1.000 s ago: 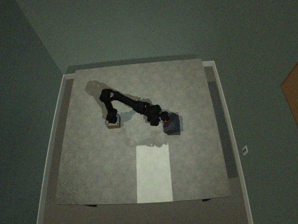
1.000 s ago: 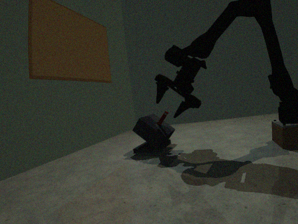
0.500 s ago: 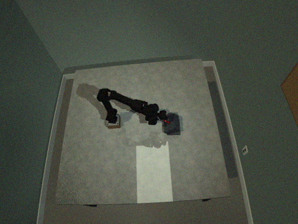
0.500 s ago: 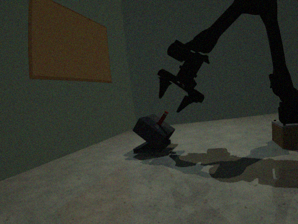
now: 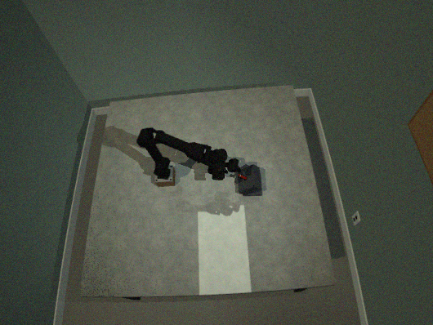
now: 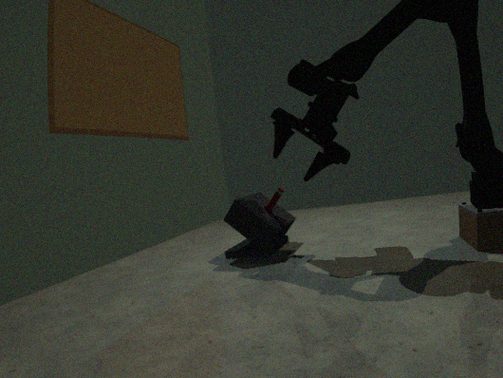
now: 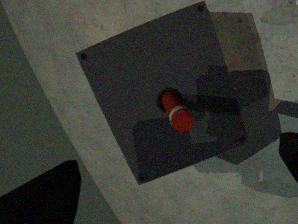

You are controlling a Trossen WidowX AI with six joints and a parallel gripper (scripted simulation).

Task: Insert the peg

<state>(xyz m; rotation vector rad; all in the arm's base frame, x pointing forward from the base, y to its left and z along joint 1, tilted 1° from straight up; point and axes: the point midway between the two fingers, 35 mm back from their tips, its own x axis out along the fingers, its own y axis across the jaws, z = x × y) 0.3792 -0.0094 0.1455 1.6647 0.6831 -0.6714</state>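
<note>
Peg (image 6: 275,198) sits already in the hole of the sloped panel (image 6: 258,220) on the bench (image 6: 142,309); only its red top sticks out, tilted like the panel face. We see the claw (image 6: 296,163) spread wide and holding nothing, well above the peg. We judge the arm is bent downward so that the claw points along the peg axis.
</note>
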